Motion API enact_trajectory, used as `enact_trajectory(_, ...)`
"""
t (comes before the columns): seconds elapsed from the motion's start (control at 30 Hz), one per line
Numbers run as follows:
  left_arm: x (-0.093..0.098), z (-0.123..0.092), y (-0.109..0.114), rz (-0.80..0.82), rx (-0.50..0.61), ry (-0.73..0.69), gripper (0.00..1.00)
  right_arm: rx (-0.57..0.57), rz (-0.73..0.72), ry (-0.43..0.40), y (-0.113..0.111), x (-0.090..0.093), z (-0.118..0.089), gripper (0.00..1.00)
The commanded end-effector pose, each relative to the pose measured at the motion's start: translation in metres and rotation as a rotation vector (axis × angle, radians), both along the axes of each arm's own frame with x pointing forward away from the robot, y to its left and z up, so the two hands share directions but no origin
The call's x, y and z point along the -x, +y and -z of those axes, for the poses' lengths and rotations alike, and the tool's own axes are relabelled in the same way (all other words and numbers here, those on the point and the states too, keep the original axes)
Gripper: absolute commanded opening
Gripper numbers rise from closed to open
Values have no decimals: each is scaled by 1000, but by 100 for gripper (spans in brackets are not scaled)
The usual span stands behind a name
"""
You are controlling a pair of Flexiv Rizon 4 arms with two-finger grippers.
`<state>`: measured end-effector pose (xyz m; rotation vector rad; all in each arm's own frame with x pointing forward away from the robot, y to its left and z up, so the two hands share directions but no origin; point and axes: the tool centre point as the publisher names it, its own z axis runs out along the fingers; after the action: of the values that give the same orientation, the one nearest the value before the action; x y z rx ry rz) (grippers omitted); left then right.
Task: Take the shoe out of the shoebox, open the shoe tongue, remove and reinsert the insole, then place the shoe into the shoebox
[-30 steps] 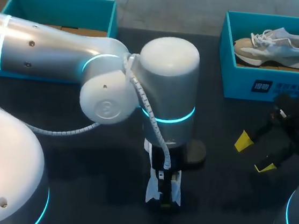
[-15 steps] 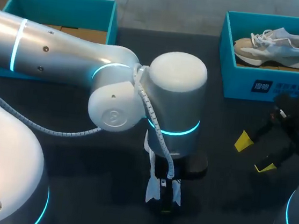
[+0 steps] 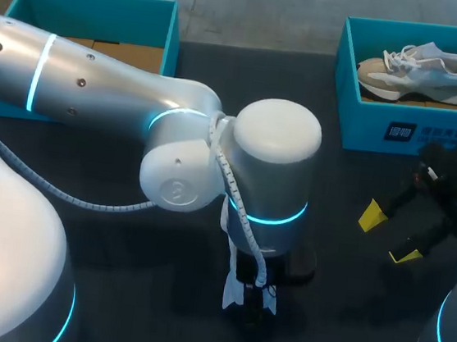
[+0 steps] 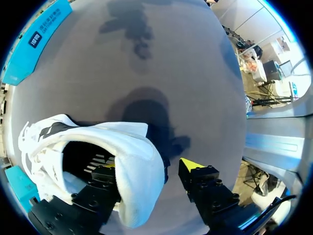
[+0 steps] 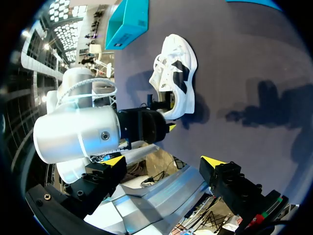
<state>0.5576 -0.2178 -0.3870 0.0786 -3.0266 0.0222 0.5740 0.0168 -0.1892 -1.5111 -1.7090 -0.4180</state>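
Observation:
A white shoe [image 4: 132, 152] with black marks lies on the dark table, near the front middle. My left gripper [image 4: 150, 166] stands over its heel, one finger inside the shoe opening and the other finger [image 4: 193, 166] outside, a small gap off the heel; it is closing. From the head view my left arm's wrist [image 3: 269, 176] hides most of the shoe [image 3: 232, 291]. My right gripper [image 3: 388, 235] hangs open and empty at the right, in front of the teal shoebox [image 3: 382, 127]. From the right wrist view the shoe [image 5: 177, 81] lies ahead of my right gripper [image 5: 164, 160].
A grey and beige sneaker [image 3: 417, 70] lies inside the teal shoebox at the back right. A second teal box [image 3: 94, 7] stands at the back left, behind my left arm.
My left arm's wrist has come lower over the white shoe. The right arm has kept still.

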Motion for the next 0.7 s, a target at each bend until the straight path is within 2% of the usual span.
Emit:
enact_trajectory(0.03,2,7,-6,0,-10,0,53,2,2,-1,0,1,1,100)
enact_trajectory(0.23,2,9,-8,-4,-20,-10,42,2,2,-1,0,1,1,100)
enact_trajectory(0.3,0,10,-9,-9,-24,-12,28,2,2,-1,0,1,1,100)
enact_trajectory(0.33,0,11,-9,-10,-26,-12,17,2,2,-1,0,1,1,100)
enact_trajectory(0.37,0,11,-9,-13,-27,-14,0,2,2,-1,0,1,1,100)
enact_trajectory(0.7,-4,8,-5,-29,-20,-20,0,2,2,-1,0,1,1,100)
